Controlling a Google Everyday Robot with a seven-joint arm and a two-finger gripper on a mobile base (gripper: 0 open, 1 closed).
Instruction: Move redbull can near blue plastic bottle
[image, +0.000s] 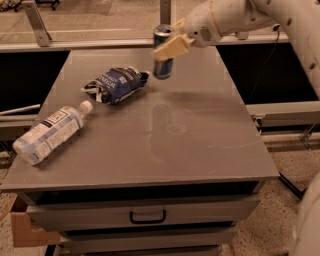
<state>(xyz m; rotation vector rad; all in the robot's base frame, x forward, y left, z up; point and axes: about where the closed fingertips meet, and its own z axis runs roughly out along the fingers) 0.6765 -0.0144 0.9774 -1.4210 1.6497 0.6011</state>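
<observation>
While the gripper is clenching the redbull can at mid-height above the table's far side, just right of the snack bag, it's looking light, slick and dentable, probably wanting gentle pressure; the blue plastic bottle is lying near-left.

Single camera, no second view. It is set high off the near edge of the counter, facing forward and tilted down across the top toward the far rail. Mid range: the whole top is in frame, with the drawer front at the bottom. The claw is at upper centre, clamped on the redbull can.
</observation>
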